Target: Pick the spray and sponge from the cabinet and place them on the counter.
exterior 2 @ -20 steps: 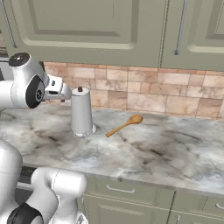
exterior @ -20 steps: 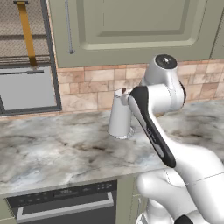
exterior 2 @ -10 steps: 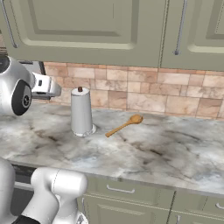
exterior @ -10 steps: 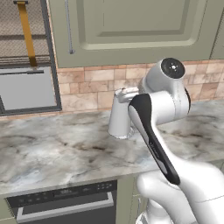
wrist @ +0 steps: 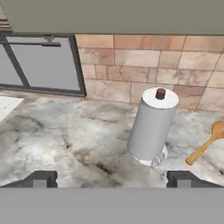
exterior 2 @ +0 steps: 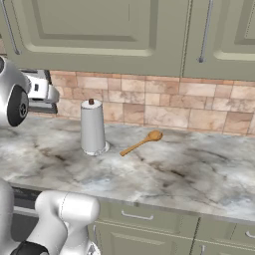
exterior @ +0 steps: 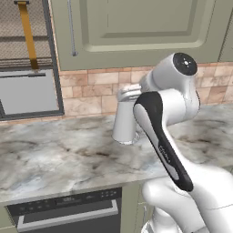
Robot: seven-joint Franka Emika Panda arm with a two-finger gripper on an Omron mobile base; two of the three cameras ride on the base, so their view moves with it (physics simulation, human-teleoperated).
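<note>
Hovering: fingers (wrist: 111, 178) apart, empty | counter (wrist: 65, 140): paper-towel roll (wrist: 151, 126), wooden spoon (wrist: 208, 142) | cabinet (exterior: 136, 27) closed

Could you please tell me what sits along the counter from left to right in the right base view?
The robot's white arm at the left edge, then the paper-towel roll, then the wooden spoon, all over the marble counter.
</note>
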